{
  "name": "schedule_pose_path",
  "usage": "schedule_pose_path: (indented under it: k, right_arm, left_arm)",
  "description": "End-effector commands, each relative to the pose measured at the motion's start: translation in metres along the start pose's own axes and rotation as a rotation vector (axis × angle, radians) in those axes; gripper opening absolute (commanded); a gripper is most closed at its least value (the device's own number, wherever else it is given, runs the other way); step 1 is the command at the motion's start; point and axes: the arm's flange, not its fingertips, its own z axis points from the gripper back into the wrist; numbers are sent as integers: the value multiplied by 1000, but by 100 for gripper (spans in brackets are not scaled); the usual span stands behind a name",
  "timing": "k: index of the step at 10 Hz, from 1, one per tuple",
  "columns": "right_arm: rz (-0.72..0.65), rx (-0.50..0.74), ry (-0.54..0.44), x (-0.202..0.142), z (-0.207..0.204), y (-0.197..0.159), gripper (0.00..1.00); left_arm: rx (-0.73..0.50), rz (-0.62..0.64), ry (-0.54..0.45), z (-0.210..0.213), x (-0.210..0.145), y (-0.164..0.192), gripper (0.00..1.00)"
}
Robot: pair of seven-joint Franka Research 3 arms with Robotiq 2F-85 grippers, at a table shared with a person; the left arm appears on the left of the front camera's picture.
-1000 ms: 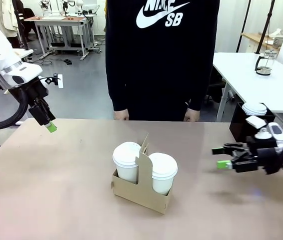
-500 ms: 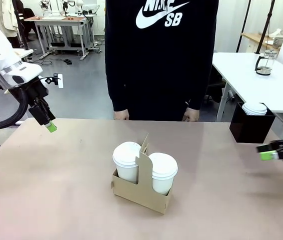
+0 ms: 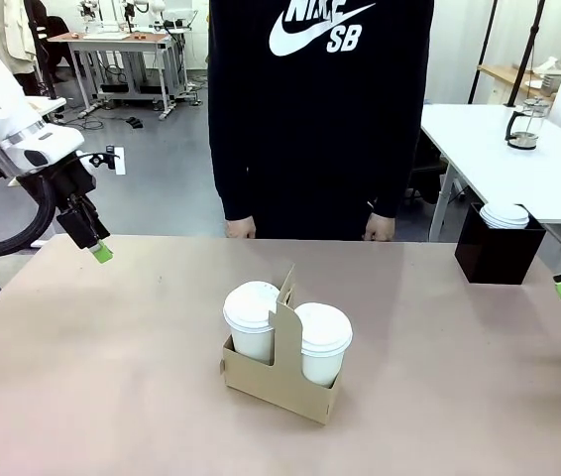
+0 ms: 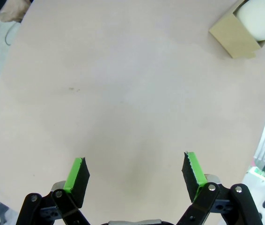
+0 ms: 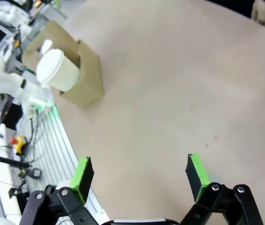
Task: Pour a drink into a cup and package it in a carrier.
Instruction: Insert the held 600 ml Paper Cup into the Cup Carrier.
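Two tapered white paper cups [image 3: 252, 319] with smooth plastic lids sit in the matte brown cardboard carrier [image 3: 280, 382] mid-table. Both the left gripper [image 4: 135, 169] and right gripper [image 5: 140, 172] are spread wide, empty; the drink itself is hidden, presumably under the lids.

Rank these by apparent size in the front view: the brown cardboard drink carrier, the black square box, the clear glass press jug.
1. The brown cardboard drink carrier, largest, though it also stands nearest the camera.
2. The black square box.
3. The clear glass press jug, smallest, but far back on another table, so its true size is unsure.
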Motion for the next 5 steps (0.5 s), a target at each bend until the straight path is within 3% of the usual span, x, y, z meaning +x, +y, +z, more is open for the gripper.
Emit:
schedule_pose_path:
  k: [1,5]
  right_arm:
    - [6,-3,-14,-2,3,-3,100]
    - [6,-3,-14,-2,3,-3,100]
  left_arm:
    - [5,6,-19,0,-1,-2,100]
    - [5,6,-19,0,-1,-2,100]
